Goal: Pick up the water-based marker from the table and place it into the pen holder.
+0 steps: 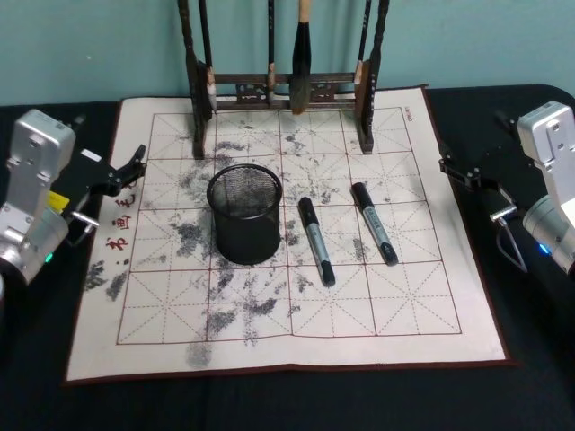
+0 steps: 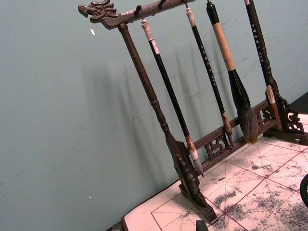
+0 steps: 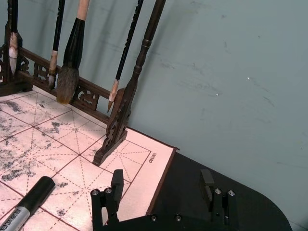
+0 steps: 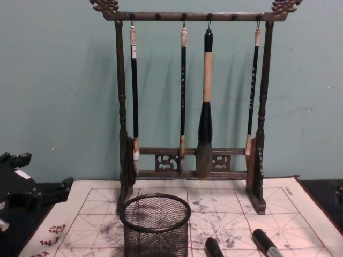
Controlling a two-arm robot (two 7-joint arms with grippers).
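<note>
The pen holder (image 1: pixel 243 214), a round black wire-mesh cup, stands upright near the middle of the ink-stained practice mat (image 1: pixel 431 323); the chest view shows the pen holder (image 4: pixel 155 225) from the side. Two similar markers with black caps and grey barrels lie flat to its right: one marker (image 1: pixel 316 241) close by and the other marker (image 1: pixel 374 223) farther right. The right wrist view catches the end of one marker (image 3: pixel 29 202). My left gripper (image 1: pixel 133 166) hovers open at the mat's left edge. At the mat's right edge my right gripper (image 1: pixel 446 167) (image 3: pixel 162 182) is open, holding nothing.
A tall dark wooden brush rack (image 1: pixel 287 90) (image 4: pixel 193 134) with several hanging brushes stands along the mat's far edge, against a teal wall. The mat lies on a black tabletop (image 1: pixel 269 404).
</note>
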